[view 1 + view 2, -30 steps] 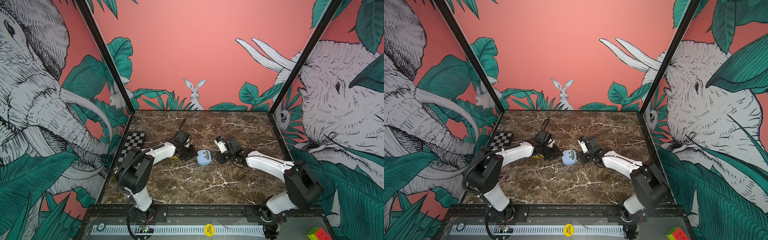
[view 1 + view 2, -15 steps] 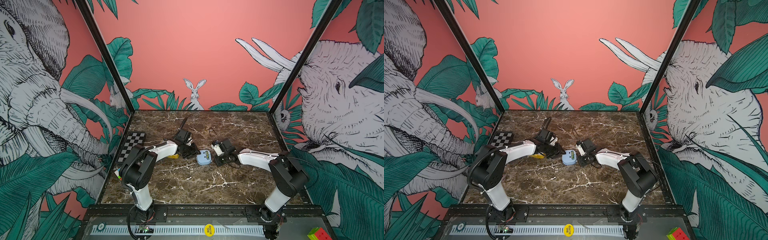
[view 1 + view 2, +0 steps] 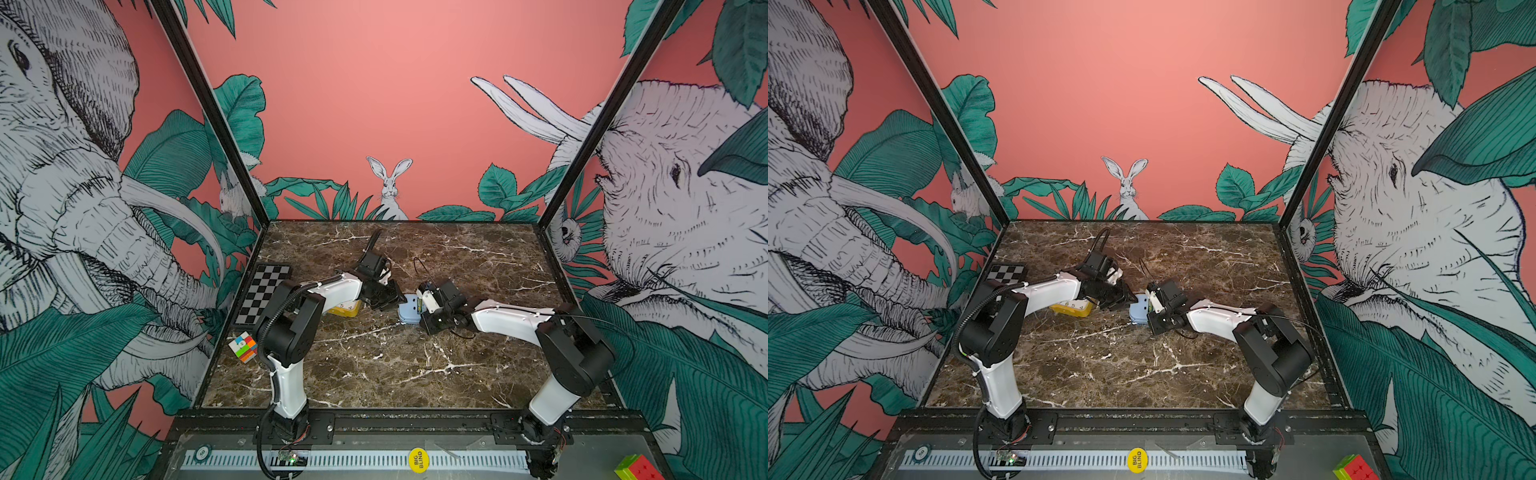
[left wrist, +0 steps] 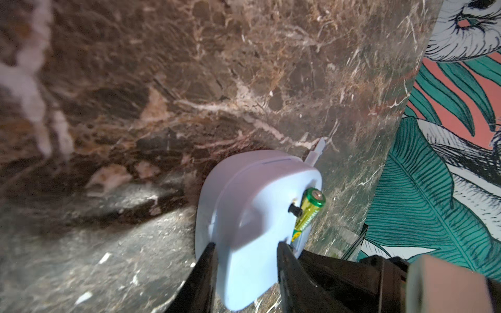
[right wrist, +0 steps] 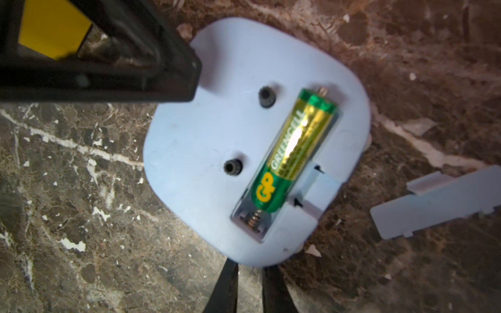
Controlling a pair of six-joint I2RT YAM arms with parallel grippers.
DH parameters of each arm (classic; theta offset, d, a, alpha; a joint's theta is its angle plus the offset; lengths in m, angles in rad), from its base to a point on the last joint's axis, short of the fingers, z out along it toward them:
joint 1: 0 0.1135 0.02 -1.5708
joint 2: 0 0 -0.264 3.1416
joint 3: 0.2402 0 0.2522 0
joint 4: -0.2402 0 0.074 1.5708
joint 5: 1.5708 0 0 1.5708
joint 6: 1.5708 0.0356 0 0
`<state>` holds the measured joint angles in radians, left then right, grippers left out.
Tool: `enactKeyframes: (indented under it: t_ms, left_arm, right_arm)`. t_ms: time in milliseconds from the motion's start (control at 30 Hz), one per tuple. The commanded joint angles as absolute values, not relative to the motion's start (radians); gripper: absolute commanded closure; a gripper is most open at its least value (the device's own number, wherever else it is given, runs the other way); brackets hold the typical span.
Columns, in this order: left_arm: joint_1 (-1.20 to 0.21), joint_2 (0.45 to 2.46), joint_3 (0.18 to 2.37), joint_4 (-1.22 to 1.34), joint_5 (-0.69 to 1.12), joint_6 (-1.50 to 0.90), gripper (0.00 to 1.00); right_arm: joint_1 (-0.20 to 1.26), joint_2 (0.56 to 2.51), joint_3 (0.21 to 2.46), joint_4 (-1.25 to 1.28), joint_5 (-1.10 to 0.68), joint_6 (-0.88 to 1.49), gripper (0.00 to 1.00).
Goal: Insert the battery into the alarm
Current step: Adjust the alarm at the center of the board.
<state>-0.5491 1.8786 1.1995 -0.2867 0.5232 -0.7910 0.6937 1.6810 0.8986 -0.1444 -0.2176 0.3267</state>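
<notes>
The alarm (image 3: 408, 309) lies face down in the middle of the table (image 3: 374, 374), between my two arms. My left gripper (image 4: 245, 244) is clamped on its left edge, with one finger across the back. The battery (image 5: 295, 151) lies in the open slot, its tip end sticking up a little. My right gripper (image 5: 250, 271) is at the alarm's right edge, fingers nearly together and holding nothing. The slot cover (image 5: 439, 200) lies just beside the alarm. A yellow clock (image 3: 345, 308) sits under my left arm.

Battery (image 5: 294, 151) reads GP GREENCELL; yellow disc (image 3: 418, 459) BIG BLIND.
</notes>
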Motion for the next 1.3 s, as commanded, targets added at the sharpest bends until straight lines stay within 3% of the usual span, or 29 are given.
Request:
enactKeyframes:
  t_ms: [0, 167, 433, 633, 900, 1267]
  left_arm:
    - [-0.552, 1.857, 1.231, -0.365, 0.496, -0.738, 0.61]
    - [-0.55, 1.816, 1.215, -0.382, 0.449, -0.733, 0.59]
    - [-0.554, 1.669, 1.099, -0.493, 0.353, -0.792, 0.64]
    - [-0.606, 1.621, 1.031, -0.541, 0.33, -0.888, 0.72]
    - [-0.69, 1.733, 1.085, -0.524, 0.346, -0.996, 0.81]
    - [-0.732, 1.829, 1.167, -0.495, 0.331, -1.057, 0.82]
  right_arm:
    - [0.701, 1.665, 0.893, -0.127, -0.226, 0.338, 0.83]
    - [0.701, 1.611, 0.87, -0.135, -0.235, 0.297, 0.82]
    - [0.631, 1.546, 0.963, -0.284, -0.165, 0.179, 0.83]
    - [0.583, 1.702, 1.14, -0.349, -0.172, 0.127, 0.85]
    - [0.557, 1.924, 1.34, -0.348, -0.247, 0.072, 0.87]
    - [0.551, 1.989, 1.407, -0.357, -0.314, 0.057, 0.87]
